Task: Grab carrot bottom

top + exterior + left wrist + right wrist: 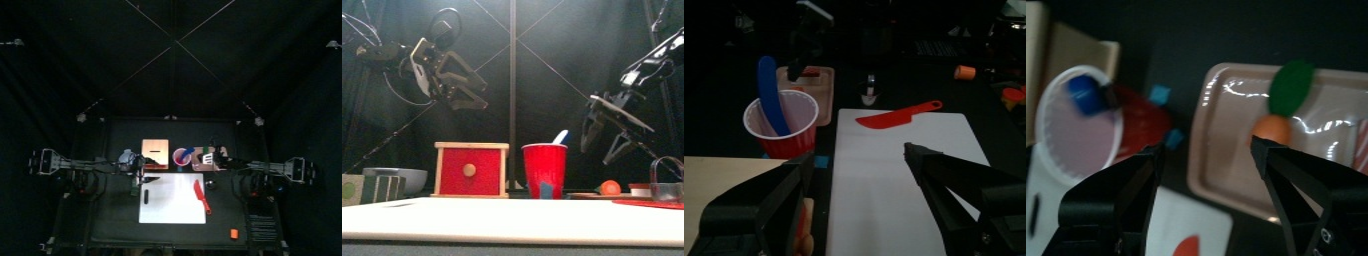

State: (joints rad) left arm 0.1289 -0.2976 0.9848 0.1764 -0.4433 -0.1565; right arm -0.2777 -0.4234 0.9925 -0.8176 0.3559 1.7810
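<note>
While the left gripper (858,160) hangs high over the near end of the white board (905,170), jaws spread wide and pinching nothing, the action looks to belong to the other side. It's parked up there, I'd say, to keep out of the lane.

Over to the right gripper (1207,148): jaws spread about as far as they go, empty, and its wrist camera is staring down at a pale tray (1227,150). The prize is elsewhere: the loose orange piece off the board's near right corner. The carrot's top part lies in that tray, a stubby orange body with a dark green top (1293,85) at one end. Tray and red cup (1140,125) sit close together, the blue spoon (767,90) standing in the cup.

Why so wide open? My read: the arm is about to leave the tray. Broad jaws leave room to drop either side of the loose orange piece. That piece sits off to one side of the gap, not between the jaws, so the wrist needs to leave the tray before it descends.

Meanwhile the red knife (898,115) lies across the board's far end, untouched, waiting for later use I'd guess. The grab has not yet happened; the risk is going for the green-topped piece instead of the orange bottom.
</note>
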